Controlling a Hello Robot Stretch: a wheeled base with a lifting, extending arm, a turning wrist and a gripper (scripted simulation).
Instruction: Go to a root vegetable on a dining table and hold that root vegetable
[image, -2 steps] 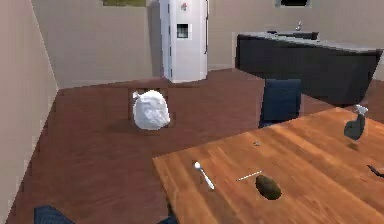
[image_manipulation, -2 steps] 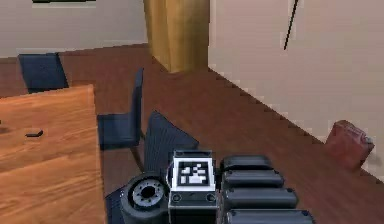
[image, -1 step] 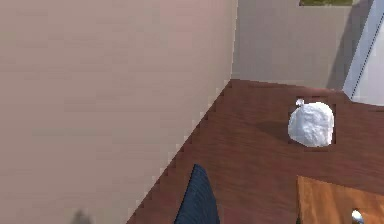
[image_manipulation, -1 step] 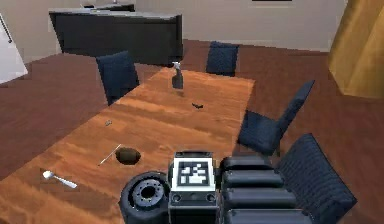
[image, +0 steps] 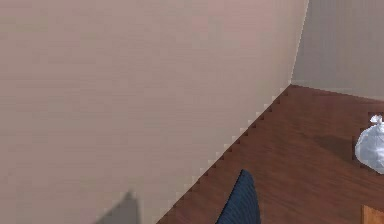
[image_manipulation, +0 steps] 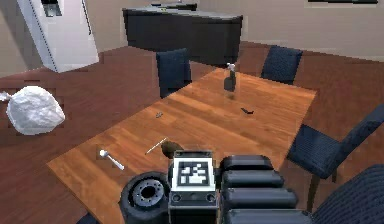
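Dark and rounded, a small blob lies on the near part of the wooden worktop. It is the closest thing to the pincer, but whether it is the root vegetable cannot be told from its shape. It sits just beyond the arm's white marker square, up and slightly left of the pincer's dark body at the arm side view's bottom edge. Whether the pincer is grasping anything or free cannot be told, since its far end is not clear against the worktop.

A pale thin stick lies just beside the blob, and a spoon-like utensil lies to its left. Farther out stand a dark bottle and a small dark scrap. Blue chairs ring the worktop. A crumpled white bag rests on the floor, with a fridge beyond it.
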